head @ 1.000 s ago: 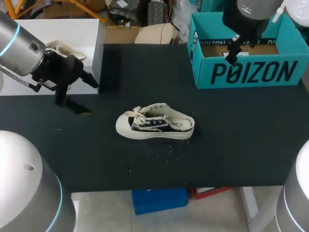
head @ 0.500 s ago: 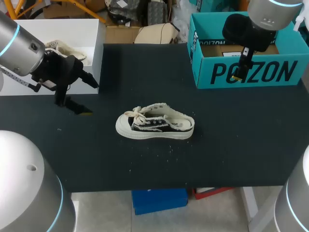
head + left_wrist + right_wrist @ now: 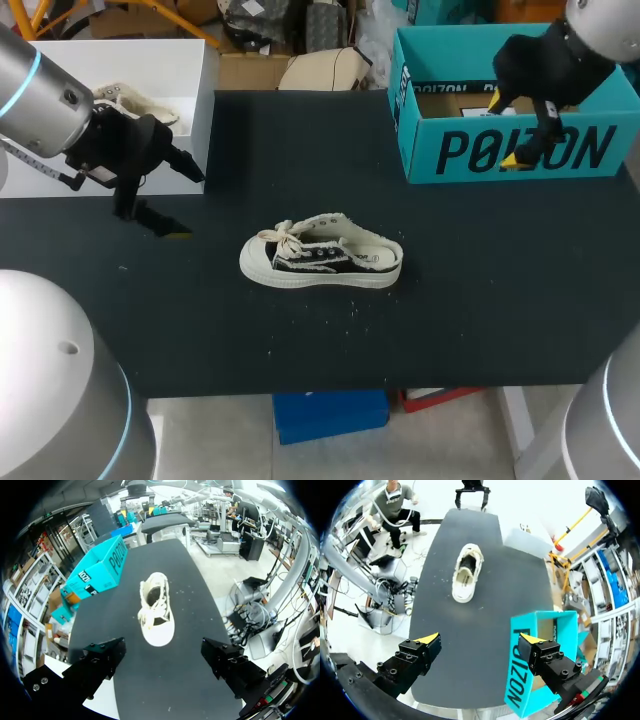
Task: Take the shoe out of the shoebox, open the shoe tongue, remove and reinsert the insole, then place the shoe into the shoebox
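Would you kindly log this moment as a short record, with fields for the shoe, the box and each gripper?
shoe: black-and-cream canvas sneaker, upright on its sole mid-table, outside the box, toe toward the left arm's side
box: teal cardboard shoebox, open-topped, at the far right corner of the black table
left gripper: open, empty, near the table's left edge, apart from the sneaker
right gripper: open, empty, at the shoebox's front wall
insole: cannot tell
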Controlling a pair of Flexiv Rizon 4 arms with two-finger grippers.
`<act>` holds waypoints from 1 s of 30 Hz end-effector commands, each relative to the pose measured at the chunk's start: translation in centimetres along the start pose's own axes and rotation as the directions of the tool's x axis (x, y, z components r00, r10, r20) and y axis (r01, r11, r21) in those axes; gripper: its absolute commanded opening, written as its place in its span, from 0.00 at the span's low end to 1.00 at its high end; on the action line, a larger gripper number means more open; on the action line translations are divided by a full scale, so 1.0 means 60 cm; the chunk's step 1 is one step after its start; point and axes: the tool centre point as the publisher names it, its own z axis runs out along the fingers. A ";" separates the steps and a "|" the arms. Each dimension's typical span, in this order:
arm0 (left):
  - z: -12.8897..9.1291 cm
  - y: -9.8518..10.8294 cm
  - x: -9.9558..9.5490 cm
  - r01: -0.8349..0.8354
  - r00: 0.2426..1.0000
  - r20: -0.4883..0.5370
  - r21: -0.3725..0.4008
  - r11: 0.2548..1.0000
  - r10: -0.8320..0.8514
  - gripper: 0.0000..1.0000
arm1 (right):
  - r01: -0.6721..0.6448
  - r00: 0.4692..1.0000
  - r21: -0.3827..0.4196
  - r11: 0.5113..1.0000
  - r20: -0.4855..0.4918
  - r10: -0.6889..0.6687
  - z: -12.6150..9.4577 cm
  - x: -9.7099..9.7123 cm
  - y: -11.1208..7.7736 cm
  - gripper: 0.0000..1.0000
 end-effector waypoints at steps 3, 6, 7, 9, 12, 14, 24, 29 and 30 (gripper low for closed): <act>0.002 0.001 0.000 -0.002 1.000 0.002 0.000 1.000 0.002 1.00 | 0.203 0.974 -0.277 0.939 -0.042 -0.223 0.006 0.008 -0.015 1.00; 0.002 0.001 0.000 -0.002 1.000 0.002 0.000 1.000 0.002 1.00 | 0.189 0.978 -0.265 0.946 -0.038 -0.206 0.026 0.032 -0.023 1.00; 0.002 0.001 0.000 -0.002 1.000 0.002 0.000 1.000 0.002 1.00 | 0.180 0.980 -0.253 0.951 -0.039 -0.196 0.032 0.039 -0.023 1.00; 0.002 0.001 0.000 -0.002 1.000 0.002 0.000 1.000 0.002 1.00 | 0.152 0.987 -0.244 0.958 -0.018 -0.161 0.044 0.049 -0.019 1.00; 0.002 0.001 0.000 -0.002 1.000 0.002 0.000 1.000 0.002 1.00 | 0.113 0.993 -0.222 0.968 -0.011 -0.119 0.065 0.061 -0.010 1.00; 0.002 0.001 0.000 -0.002 1.000 0.002 0.000 1.000 0.002 1.00 | 0.092 0.995 -0.218 0.972 -0.010 -0.096 0.079 0.068 -0.005 1.00; 0.002 0.001 0.000 -0.002 1.000 0.002 0.000 1.000 0.002 1.00 | -0.013 1.000 -0.208 0.978 0.011 0.015 0.155 0.085 0.016 1.00; 0.002 0.001 0.000 -0.002 1.000 0.002 0.000 1.000 0.002 1.00 | -0.060 0.997 -0.233 0.971 0.039 0.071 0.196 0.085 0.031 1.00; 0.002 0.001 0.000 -0.002 1.000 0.002 0.000 1.000 0.002 1.00 | -0.066 0.996 -0.238 0.969 0.043 0.078 0.204 0.085 0.036 1.00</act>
